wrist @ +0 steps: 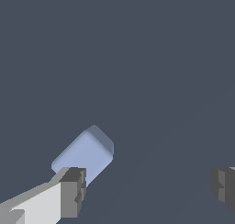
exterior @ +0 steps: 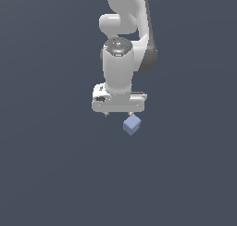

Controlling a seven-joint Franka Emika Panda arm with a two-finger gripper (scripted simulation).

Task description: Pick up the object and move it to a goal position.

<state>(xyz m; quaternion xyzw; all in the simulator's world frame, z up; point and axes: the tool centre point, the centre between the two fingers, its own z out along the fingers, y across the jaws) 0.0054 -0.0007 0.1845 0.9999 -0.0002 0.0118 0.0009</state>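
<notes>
The white arm is hanging over a plain dark grey table, with its gripper pointing downward. In the wrist view, the two grey fingers are standing wide apart, so the gripper is open and holding nothing. The pale blue cube is lying on the table, turned at an angle, just beside one fingertip and outside the gap between the fingers.
</notes>
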